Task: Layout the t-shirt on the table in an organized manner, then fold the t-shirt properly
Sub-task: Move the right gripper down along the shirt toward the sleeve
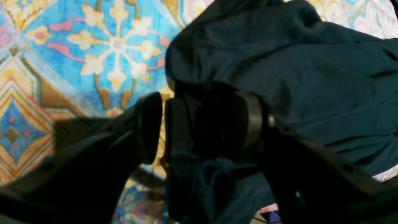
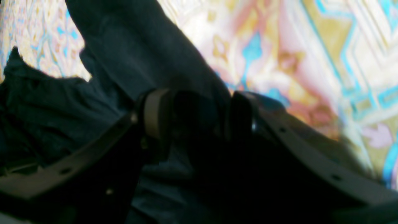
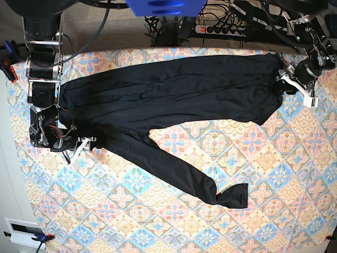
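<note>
At the left of the base view, the right gripper (image 3: 84,141) is part open around a corner of the t-shirt (image 3: 174,92). The shirt is stretched across the table (image 3: 158,221), one sleeve trailing, presumably for flattening. At right, the left gripper is part open at its other end.

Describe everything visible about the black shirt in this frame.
The t-shirt is plain black, long-sleeved, of thin soft fabric, with no print. It lies stretched sideways across the far part of the table, body wrinkled. One sleeve trails diagonally toward the near side, its cuff folded over. The right gripper and left gripper are each part open at opposite ends.
</note>
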Motion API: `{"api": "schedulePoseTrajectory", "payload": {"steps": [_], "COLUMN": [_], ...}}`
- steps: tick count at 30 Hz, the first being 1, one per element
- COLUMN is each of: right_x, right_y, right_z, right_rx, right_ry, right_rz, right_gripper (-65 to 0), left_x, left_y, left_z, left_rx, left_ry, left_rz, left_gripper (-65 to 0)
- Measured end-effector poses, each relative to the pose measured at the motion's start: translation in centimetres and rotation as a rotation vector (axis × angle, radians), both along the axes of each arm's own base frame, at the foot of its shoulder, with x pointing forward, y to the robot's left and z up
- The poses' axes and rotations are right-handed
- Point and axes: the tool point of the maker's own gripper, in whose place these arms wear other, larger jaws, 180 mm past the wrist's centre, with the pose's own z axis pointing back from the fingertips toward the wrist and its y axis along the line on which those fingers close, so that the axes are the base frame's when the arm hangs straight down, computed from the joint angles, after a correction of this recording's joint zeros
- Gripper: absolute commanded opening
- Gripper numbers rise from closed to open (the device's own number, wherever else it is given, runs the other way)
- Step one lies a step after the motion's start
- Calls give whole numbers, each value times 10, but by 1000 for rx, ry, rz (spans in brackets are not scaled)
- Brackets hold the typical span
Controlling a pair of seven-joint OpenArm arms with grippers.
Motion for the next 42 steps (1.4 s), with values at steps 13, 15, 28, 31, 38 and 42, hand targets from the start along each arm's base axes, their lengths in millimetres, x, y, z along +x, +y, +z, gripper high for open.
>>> {"api": "schedulePoseTrajectory", "payload": {"steps": [13, 15, 28, 31, 38, 42], "right_x": [3, 2, 2, 2, 4, 5], "right_y": [3, 5, 27, 30, 45, 43], "right_z": [-1, -2, -7, -7, -6, -5], "right_rx": [-6, -14, 1, 7, 31, 21], "right_ry": [-20, -16, -20, -21, -27, -26], "right_rz": [6, 16, 51, 52, 66, 69], "right_gripper": [-403, -462, -545, -544, -543, -543], "left_x": [9, 14, 21, 20, 19, 19], "left_y": [-17, -22, -30, -30, -30, -30], "left_z": [1, 5, 12, 11, 11, 11], "left_rx": [-67, -94, -141, -141, -141, -141], "left_ry": [-28, -30, -49, -46, -44, -43], "left_rz": [4, -10, -26, -26, -26, -26], "left_gripper": [-302, -302, -302, -302, -302, -302]}}
